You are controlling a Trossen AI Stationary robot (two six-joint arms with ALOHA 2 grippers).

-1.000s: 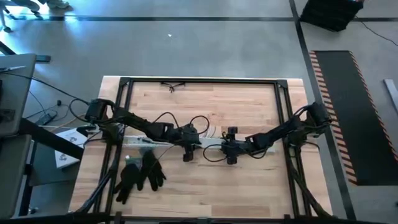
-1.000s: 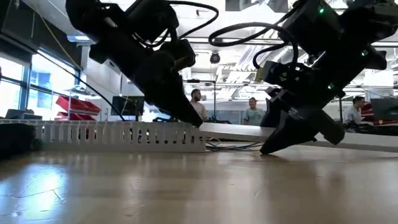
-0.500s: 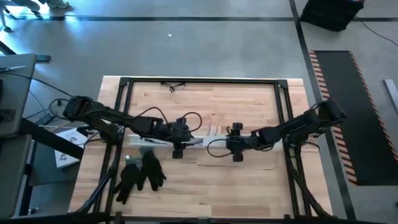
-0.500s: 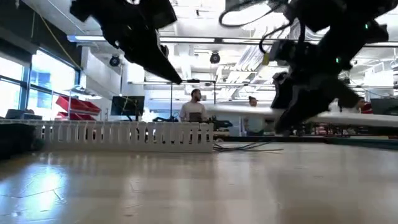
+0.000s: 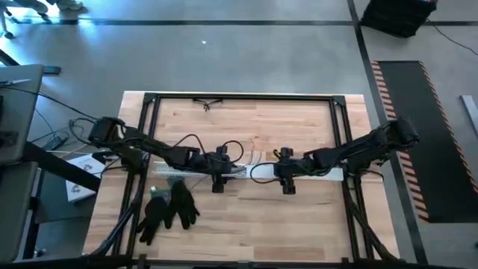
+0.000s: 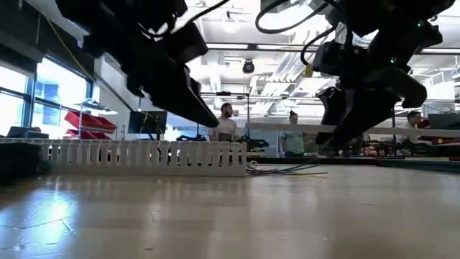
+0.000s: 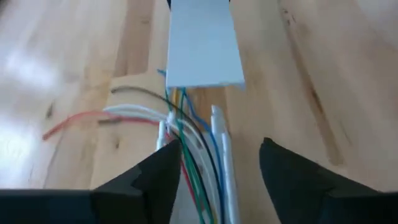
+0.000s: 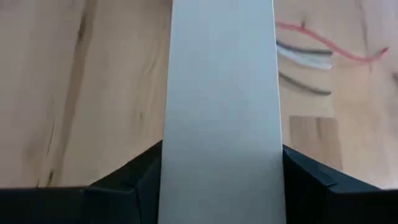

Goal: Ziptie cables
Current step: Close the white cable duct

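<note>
The cables (image 7: 186, 155) are thin white, green, red and blue wires. They run out of the end of a white slotted channel (image 6: 144, 155) and lie on the table (image 6: 287, 170). My left gripper (image 7: 214, 177) hangs open just above them, one finger on either side, over the channel's end (image 5: 224, 170). My right gripper (image 8: 222, 186) is shut on a flat white cover strip (image 8: 221, 93). It holds the strip above the table, to the right of the channel (image 5: 278, 172). My right gripper pinches the cover strip by its two long edges (image 8: 177, 155), partway along its length. The fingers slant down from the table's right side and point along the strip. The strip (image 6: 417, 132) is lifted clear of the table and lies about level.
A pair of black gloves (image 5: 168, 209) lies near the front left. A small dark bundle (image 5: 208, 103) sits at the far edge. A black frame (image 5: 239, 96) rings the table top. People (image 6: 226, 122) stand in the room behind.
My right gripper has risen and gone a little toward the table's right edge. The cover strip's lowered right end has risen, and the strip now hangs level. My left gripper has risen off the channel's end, shifted slightly left, then sunk back partway.
</note>
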